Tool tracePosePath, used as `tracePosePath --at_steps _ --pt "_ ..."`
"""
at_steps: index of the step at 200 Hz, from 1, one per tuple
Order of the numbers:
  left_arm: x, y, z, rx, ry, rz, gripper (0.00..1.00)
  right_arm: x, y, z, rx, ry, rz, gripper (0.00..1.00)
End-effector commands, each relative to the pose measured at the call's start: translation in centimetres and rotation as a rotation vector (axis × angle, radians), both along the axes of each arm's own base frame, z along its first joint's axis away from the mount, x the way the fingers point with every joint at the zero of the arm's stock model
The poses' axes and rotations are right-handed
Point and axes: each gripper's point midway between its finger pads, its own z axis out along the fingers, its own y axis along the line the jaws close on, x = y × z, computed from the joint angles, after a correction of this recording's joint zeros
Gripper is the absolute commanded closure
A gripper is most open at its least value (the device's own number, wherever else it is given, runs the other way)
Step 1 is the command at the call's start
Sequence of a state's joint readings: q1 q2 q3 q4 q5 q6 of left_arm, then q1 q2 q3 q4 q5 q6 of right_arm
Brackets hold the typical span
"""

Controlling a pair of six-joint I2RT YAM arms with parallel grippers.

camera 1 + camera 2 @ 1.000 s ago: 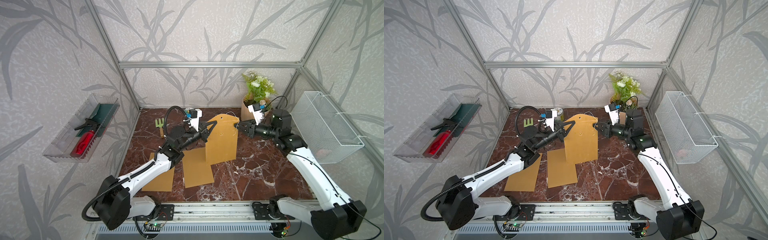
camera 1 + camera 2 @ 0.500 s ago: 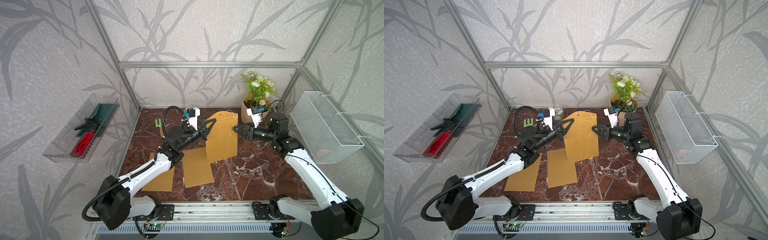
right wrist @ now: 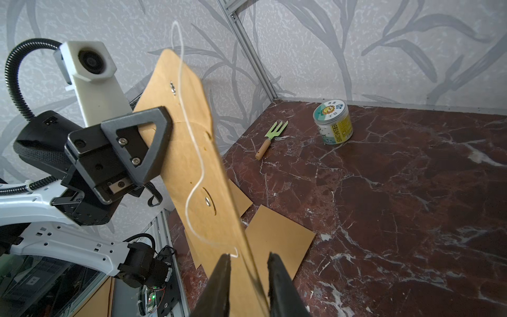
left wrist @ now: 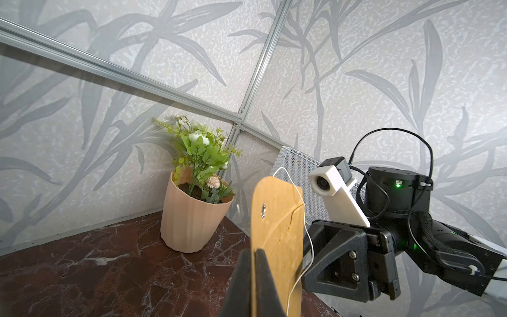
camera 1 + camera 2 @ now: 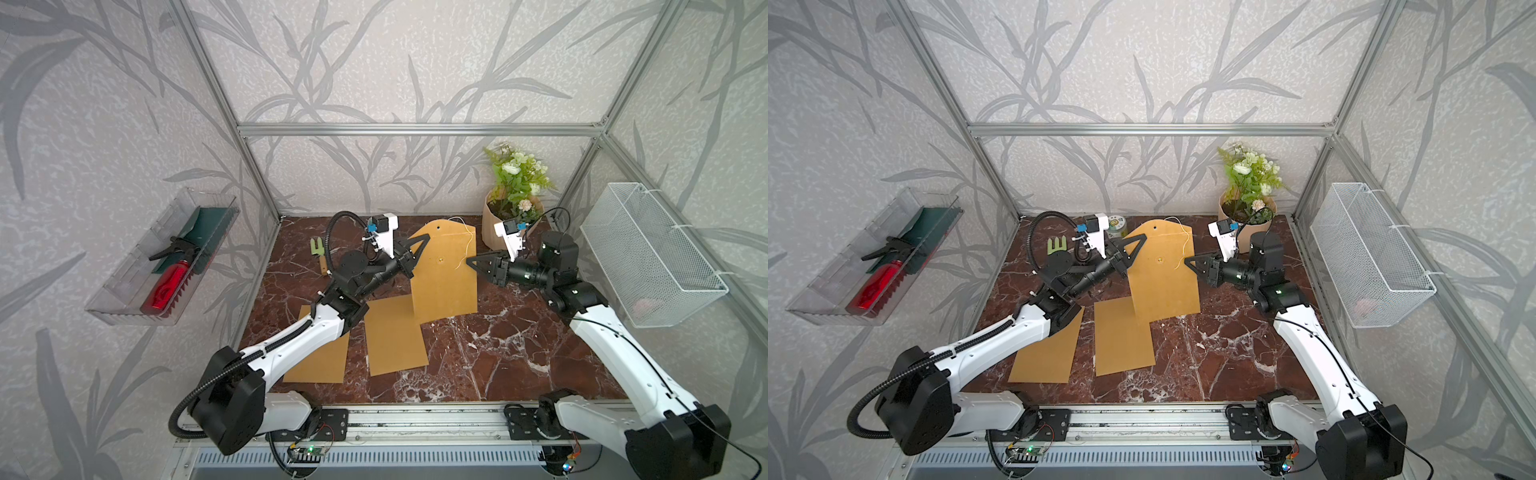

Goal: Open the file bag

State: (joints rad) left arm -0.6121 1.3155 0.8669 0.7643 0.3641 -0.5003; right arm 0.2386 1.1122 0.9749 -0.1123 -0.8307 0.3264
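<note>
While the left gripper clamps the edge nearest it, the kraft file bag is held upright over the marble tabletop, rounded flap uppermost, white string dangling loose past two metal eyelets; right gripper jaws parted, straddling the opposite edge

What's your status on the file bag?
Left end effector shut on edge of upright brown paper file bag. Right end effector open, straddling opposite edge. Flap unfolded, white string hanging loose.
</note>
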Motion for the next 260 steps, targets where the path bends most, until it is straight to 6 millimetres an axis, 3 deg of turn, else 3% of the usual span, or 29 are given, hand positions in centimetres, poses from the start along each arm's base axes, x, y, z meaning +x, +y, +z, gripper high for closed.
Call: tracePosePath --at_steps 1,107,176,214,260 --pt "0.7 0.7 2.1 -0.060 -0.048 0.048 1.00 -1.8 0.9 0.4 0.022 0.004 0.074 0.77" --pt "2.6 0.2 -0.7 -0.023 0.018 0.080 1.00 -2.1 0.2 -0.7 -0.033 0.026 0.032 0.96" --pt "2.8 0.0 -2.8 0.046 0.067 0.079 0.69 -2.9 -1.1 -2.4 -0.139 0.087 -0.018 0.98" --pt "3.0 0.3 -4.2 0.112 0.088 0.106 0.60 -3.2 -2.0 -2.9 -0.197 0.105 -0.052 0.99" --pt "3.2 1.1 -5.4 0.192 0.091 0.154 0.56 -3.2 -3.1 -3.9 -0.262 0.145 -0.096 0.99"
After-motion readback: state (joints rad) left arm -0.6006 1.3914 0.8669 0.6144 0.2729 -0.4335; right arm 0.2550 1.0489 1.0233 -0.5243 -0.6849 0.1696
